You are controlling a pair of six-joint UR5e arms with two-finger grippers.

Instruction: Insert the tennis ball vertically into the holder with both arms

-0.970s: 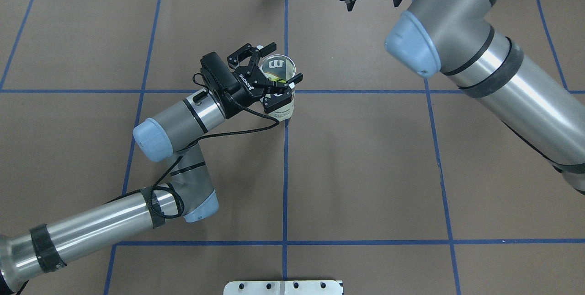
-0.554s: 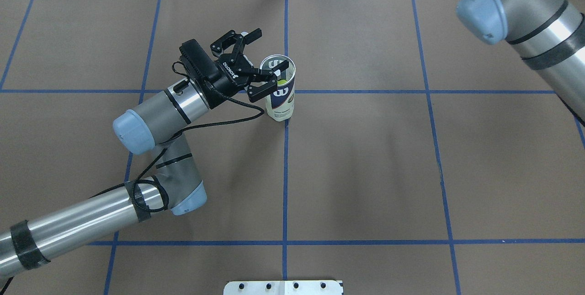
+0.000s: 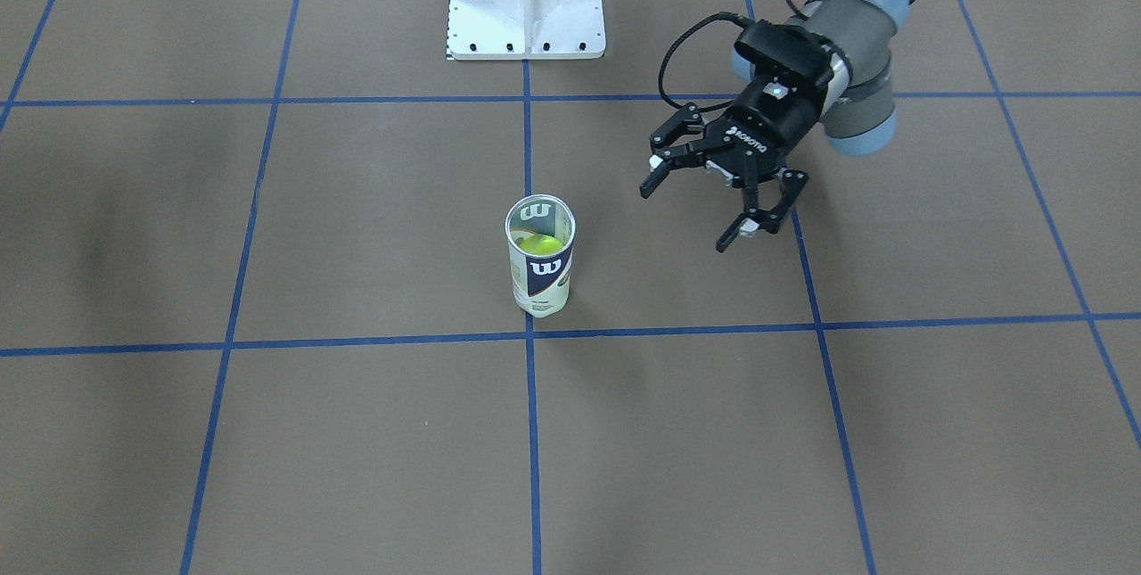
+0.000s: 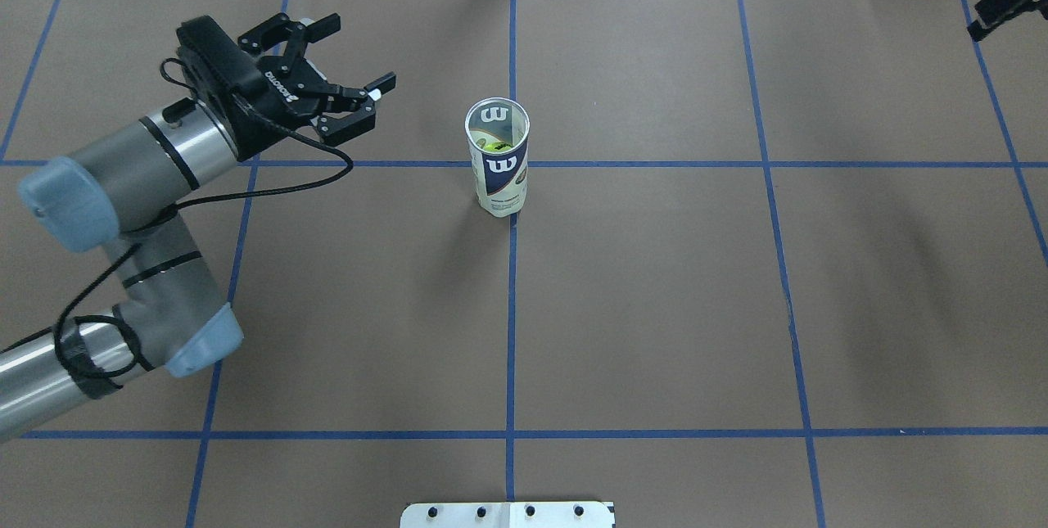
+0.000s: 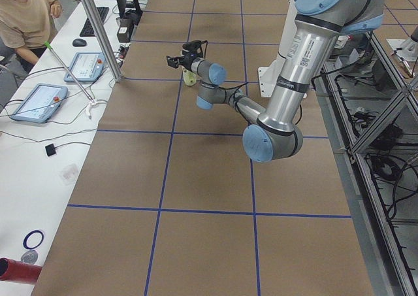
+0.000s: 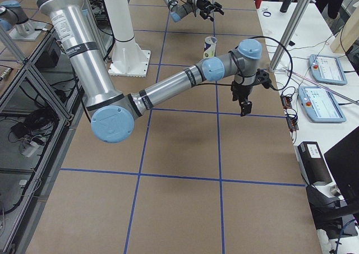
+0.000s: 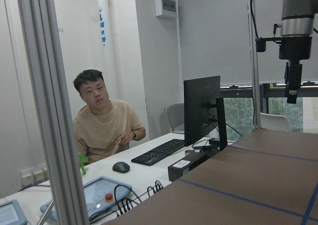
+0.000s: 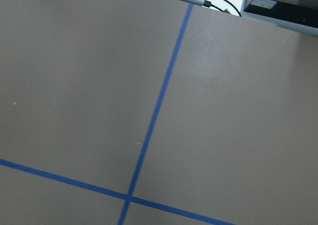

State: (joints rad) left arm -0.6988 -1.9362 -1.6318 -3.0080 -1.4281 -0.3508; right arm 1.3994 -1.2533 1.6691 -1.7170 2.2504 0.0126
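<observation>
The holder (image 4: 497,158) stands upright at the table's middle, a clear tube with a navy and white "W" label. It also shows in the front view (image 3: 540,267). The yellow-green tennis ball (image 3: 537,243) lies inside it, below the rim. My left gripper (image 4: 360,55) is open and empty, well to the holder's left and apart from it; the front view (image 3: 686,217) shows it to the holder's right. My right gripper (image 6: 243,101) hangs fingers-down over the table's far right part. Only a piece of it (image 4: 1003,4) shows at the overhead view's top right edge. Its jaws are open.
The white metal pedestal base (image 3: 526,0) stands at the robot's side of the table. Blue tape lines cross the brown table cover (image 4: 655,307). An operator (image 7: 102,120) sits at a desk with monitors and tablets beyond the table's far edge.
My left gripper has drawn back to the left, away from the holder, still open. My right arm has swung out to the right, almost out of the overhead view. The holder stays upright.
</observation>
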